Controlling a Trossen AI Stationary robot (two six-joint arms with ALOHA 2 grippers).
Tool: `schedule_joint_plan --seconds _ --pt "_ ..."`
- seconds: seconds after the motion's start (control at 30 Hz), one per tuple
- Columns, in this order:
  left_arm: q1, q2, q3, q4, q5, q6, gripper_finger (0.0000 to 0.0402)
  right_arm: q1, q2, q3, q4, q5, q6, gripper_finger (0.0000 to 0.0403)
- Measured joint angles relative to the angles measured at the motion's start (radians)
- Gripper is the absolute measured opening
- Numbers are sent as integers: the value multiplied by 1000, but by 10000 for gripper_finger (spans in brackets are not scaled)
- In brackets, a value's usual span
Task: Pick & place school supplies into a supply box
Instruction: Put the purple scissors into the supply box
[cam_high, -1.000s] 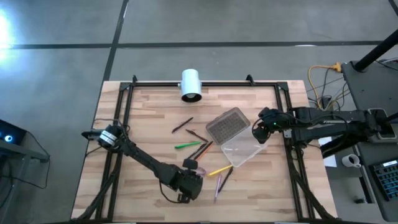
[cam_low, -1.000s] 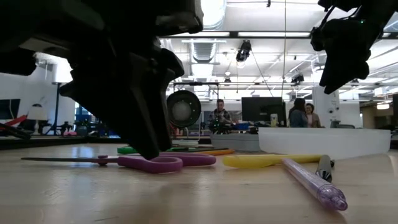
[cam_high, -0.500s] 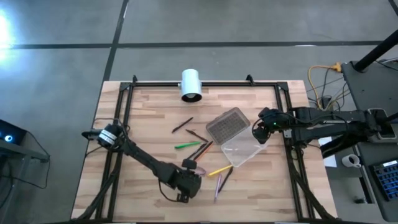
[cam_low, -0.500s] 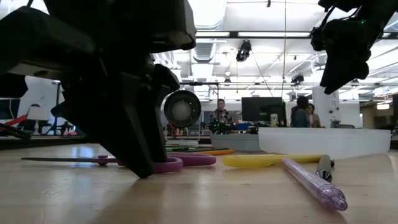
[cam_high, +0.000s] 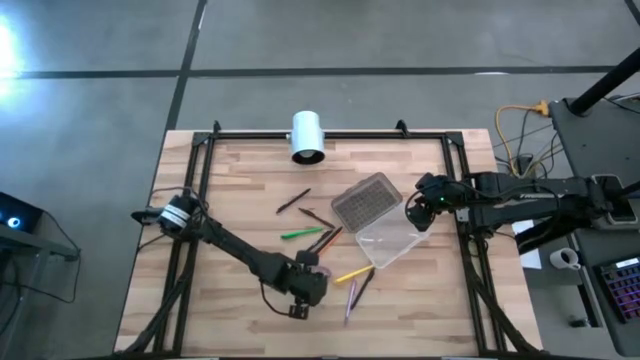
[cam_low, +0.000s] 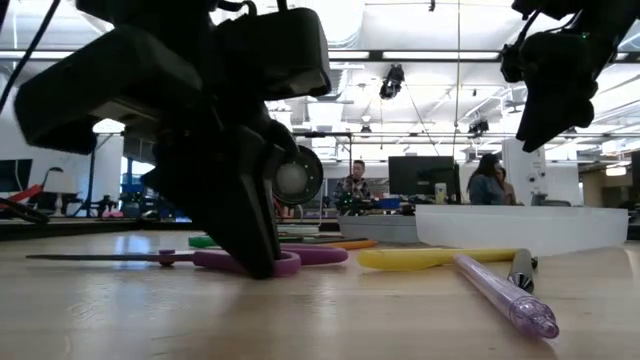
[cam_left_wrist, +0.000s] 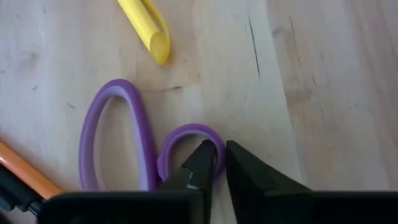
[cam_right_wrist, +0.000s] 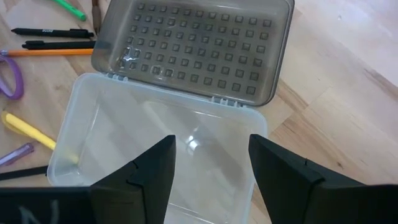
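Observation:
The purple-handled scissors (cam_low: 300, 258) lie flat on the table near its front, blades pointing left in the low view. My left gripper (cam_left_wrist: 219, 152) stands over their handles, shut on the smaller handle ring. A yellow pen (cam_high: 352, 273) and a purple pen (cam_high: 349, 298) lie just right of it. Green (cam_high: 300, 233), brown (cam_high: 293, 201) and orange (cam_high: 325, 240) pens lie farther back. The clear supply box (cam_right_wrist: 155, 143) rests on the table with its grey lid (cam_right_wrist: 193, 50) folded open. My right gripper (cam_right_wrist: 211, 180) hovers open above the box's right end. My left gripper pinches the rim of the scissors' smaller handle ring (cam_left_wrist: 219, 138) between its two fingers. One finger (cam_left_wrist: 202, 163) stands inside the ring and the other (cam_left_wrist: 245, 171) outside it. The fingers come from above, pointing down. The scissors lie flat on the table.
A white cylinder (cam_high: 307, 135) lies at the table's far edge. A black frame (cam_high: 200, 170) runs along the table's sides and back. Bare wood lies left of the pens. People stand in the room beyond the table (cam_low: 352, 180).
My left gripper has gone down from just above the table onto the scissors' handles and shifted a little toward the table's right edge. The scissors have stayed on the table.

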Motion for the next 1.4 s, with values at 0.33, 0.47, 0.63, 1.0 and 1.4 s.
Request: schedule_joint_plan --seconds 0.33,0.47,0.63,1.0,1.4 --pt "20 -3 37 -24 31 -116 5 0 -1 0 -7 0 -20 189" --pt "23 -48 62 -34 39 -168 2 0 -1 0 -4 0 -27 184" --pt "29 -135 69 -53 44 -244 1 0 -1 0 9 0 -47 176" --pt "77 -339 36 128 155 -416 0 0 -1 0 33 -10 -53 161" --pt "138 -473 -339 945 248 -643 0 0 -2 -1 287 -370 -103 146"
